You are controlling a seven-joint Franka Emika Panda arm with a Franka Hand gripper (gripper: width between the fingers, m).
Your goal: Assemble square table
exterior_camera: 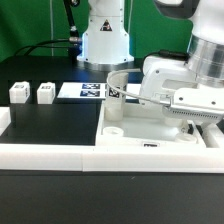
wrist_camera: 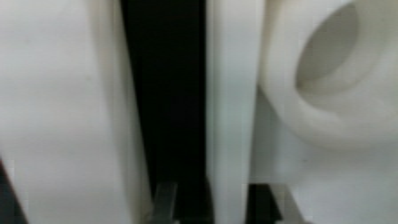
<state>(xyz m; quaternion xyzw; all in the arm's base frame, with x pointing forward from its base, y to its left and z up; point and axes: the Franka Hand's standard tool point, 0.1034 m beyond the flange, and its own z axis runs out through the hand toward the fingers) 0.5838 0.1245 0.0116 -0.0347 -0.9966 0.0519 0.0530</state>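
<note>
The white square tabletop [exterior_camera: 143,124] lies at the exterior view's right, inside the corner of the border wall. A low round white socket sits at its near left corner, and a tagged white piece [exterior_camera: 116,92] rises at its far left corner. Two more tagged legs [exterior_camera: 17,93] [exterior_camera: 45,93] lie on the black table at the left. My gripper [exterior_camera: 150,100] hangs low over the tabletop. In the wrist view my gripper [wrist_camera: 235,205] has its dark fingers [wrist_camera: 173,205] on either side of a narrow white edge [wrist_camera: 235,100] of the tabletop, next to a blurred round shape [wrist_camera: 347,90].
The marker board [exterior_camera: 85,90] lies flat to the right of the two loose legs. The long low white border wall [exterior_camera: 60,155] runs along the front and turns up the right side. The robot's base [exterior_camera: 105,40] stands at the back.
</note>
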